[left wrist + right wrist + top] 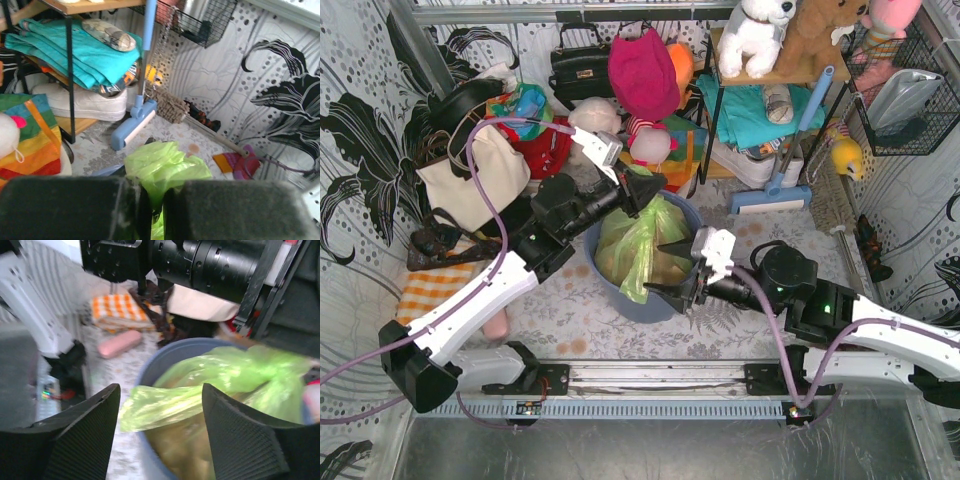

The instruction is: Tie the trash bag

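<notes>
Grippers on two robot arms flank a round, smooth-walled blue-grey plastic bin point(620, 300) on the patterned table point(560, 320). Inside the bin stands the thin, translucent lime-green plastic trash bag point(638, 240), crinkled and glossy, with brownish-tan waste showing through. The left gripper point(645, 190), at the bin's far rim, is clamped on a gathered fold of the bag's mouth. Its dark, foam-textured pads point(75, 205) are nearly together with green film in the slit, probably holding that side up for knotting. The right gripper point(675, 268) hovers beside the bin's right rim, its ribbed black triangular fingers point(85, 440) spread wide and empty, seemingly lined up to catch the loose flap facing it.
</notes>
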`<state>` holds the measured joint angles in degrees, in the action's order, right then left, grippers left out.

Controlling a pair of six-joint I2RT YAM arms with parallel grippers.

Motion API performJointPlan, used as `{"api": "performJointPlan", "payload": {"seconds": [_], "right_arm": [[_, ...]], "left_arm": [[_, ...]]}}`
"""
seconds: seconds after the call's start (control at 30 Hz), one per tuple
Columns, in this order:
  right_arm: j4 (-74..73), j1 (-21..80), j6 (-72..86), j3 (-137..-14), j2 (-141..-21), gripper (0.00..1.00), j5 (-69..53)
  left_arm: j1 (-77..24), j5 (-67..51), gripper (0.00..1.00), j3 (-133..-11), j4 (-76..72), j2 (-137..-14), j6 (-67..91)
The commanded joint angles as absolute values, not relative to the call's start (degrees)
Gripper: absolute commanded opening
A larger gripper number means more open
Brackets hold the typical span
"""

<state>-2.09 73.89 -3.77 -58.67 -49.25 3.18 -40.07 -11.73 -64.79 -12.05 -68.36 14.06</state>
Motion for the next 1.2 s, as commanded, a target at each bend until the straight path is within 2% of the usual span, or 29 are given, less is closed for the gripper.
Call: {"api": "performJointPlan", "payload": {"seconds": [0.0, 0.13, 0.23, 0.37, 0.5, 0.87, 1.07, 1.17], "right_arm": [[-6.33, 74.00, -31.17, -59.52, -47.49, 0.70, 2.64], [-9.98, 74.01, -45.61, -58.80, -48.11, 0.73, 2.65], [-11.52, 74.00, -52.95, -58.24, -49.16, 0.74, 3.40], [-6.14, 74.01, -58.48, -54.43, -48.61, 0.74, 4.74], [-0.76, 74.05, -63.23, -51.14, -48.97, 0.73, 4.91], [11.16, 74.00, -66.83, -47.60, -52.92, 0.70, -1.09], [11.85, 74.00, -65.60, -48.25, -55.66, 0.55, -4.91], [6.11, 74.00, -66.81, -51.39, -57.89, 0.59, -5.53]], "left_arm": [[-39.90, -18.07, 0.17, -66.02, -13.54, -67.88, 13.18], [-39.89, -19.82, 0.18, -66.23, -13.13, -66.86, 13.32], [-39.90, -20.47, 0.12, -67.06, -11.94, -66.38, 13.62], [-39.88, -21.99, 0.07, -67.80, -11.08, -65.65, 14.23], [-39.88, -23.59, 0.06, -68.32, -10.95, -65.28, 15.38], [-39.90, -25.75, 0.05, -70.90, -9.98, -66.56, 17.69], [-39.90, -26.27, 0.05, -71.11, -10.14, -67.08, 18.25], [-39.90, -26.45, 0.05, -71.02, -10.22, -67.38, 18.52]]}}
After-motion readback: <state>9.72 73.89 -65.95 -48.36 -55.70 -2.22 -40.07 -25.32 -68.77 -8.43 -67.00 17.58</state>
